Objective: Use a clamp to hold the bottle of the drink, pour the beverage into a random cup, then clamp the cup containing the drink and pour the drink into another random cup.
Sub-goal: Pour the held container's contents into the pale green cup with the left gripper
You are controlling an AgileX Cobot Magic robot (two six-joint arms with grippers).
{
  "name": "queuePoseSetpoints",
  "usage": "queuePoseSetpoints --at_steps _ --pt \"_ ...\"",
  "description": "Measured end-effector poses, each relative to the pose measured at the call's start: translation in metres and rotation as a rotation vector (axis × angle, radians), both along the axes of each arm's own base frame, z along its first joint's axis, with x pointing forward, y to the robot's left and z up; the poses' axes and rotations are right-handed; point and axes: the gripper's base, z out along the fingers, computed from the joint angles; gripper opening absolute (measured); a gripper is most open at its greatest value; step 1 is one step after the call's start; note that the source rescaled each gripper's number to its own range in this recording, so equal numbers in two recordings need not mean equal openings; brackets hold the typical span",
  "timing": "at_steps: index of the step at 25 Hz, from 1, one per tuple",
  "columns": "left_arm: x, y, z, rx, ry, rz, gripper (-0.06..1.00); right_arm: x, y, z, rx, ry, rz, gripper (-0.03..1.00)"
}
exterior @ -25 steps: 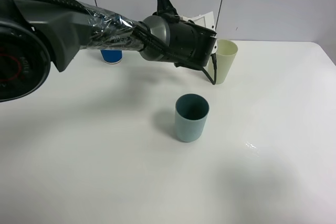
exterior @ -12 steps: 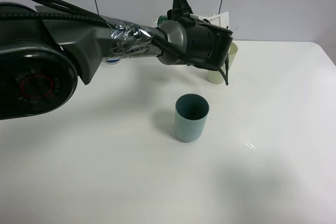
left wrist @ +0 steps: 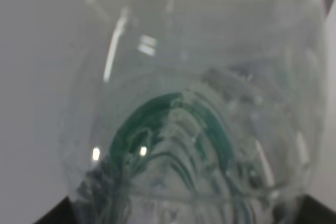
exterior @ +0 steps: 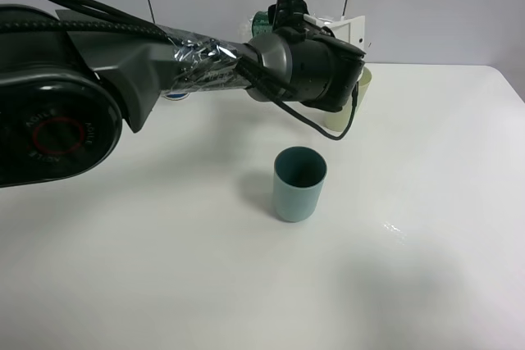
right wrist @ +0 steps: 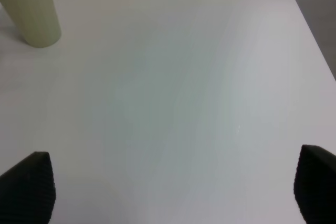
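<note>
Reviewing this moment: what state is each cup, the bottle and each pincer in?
Bottle: gripped, held above the table; contents unclear.
Left pincer: shut on the bottle.
Right pincer: open, empty.
Tall pale cup: upright on the table, contents not visible.
Teal cup: upright, standing free, looks empty.

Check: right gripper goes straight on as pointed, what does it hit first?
Probably the bare table: nothing stands ahead of the open right gripper, and the pale yellow-green cup is off to one side.
</note>
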Motion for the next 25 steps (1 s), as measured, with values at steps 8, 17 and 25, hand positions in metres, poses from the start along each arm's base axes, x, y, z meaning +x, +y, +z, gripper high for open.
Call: queuePoseSetpoints --at_steps 8,17,25 --pt "0.008 0.0 0.006 0.047 -0.06 -0.059 0.05 0.0 0.0 0.0 0.0 0.0 0.0 0.75" --pt "0.013 -0.002 0.01 0.117 -0.088 -0.116 0.05 0.0 0.0 0.0 0.0 0.0 0.0 0.75" --pt "0.013 -0.002 0.011 0.172 -0.077 -0.129 0.05 0.0 0.0 0.0 0.0 0.0 0.0 0.75"
